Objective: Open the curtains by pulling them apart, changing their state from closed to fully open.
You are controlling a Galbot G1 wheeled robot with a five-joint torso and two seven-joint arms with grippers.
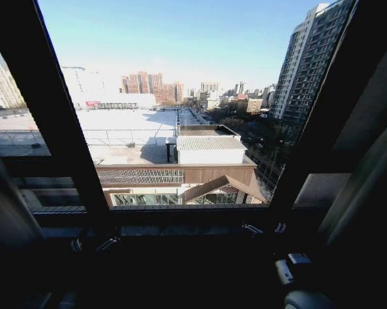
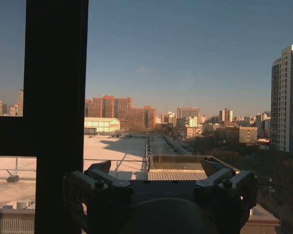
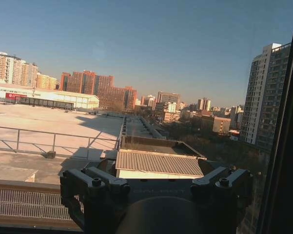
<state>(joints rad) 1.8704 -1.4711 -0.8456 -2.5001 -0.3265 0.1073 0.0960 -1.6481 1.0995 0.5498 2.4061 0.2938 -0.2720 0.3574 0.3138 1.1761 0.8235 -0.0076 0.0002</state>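
2 sheer pale curtain panels, one bunched at far left (image 1: pixel 5 212), one at far right (image 1: pixel 357 193), leave the dark window frame (image 1: pixel 64 129) uncovered, seemingly fully open. Left gripper (image 2: pixel 156 170) and right gripper (image 3: pixel 153 173) hang spread, empty.

Window frame: its bars (image 1: pixel 64 129) stood straight before the robot, one slanting at the left, one at the right, a sill across the bottom.
Curtains: one panel (image 1: pixel 6 212) hung at the far left edge, the other (image 1: pixel 364 187) at the far right, well apart, the glass between them uncovered.
Rooftop building (image 1: pixel 209 151): lay beyond the glass, between the two bars.
Tower block (image 1: pixel 309 58): rose behind it, to the right.
Left gripper (image 2: pixel 158 170): faced the glass, just right of a frame bar.
Right gripper (image 3: pixel 156 175): faced the glass, a frame bar at its right.
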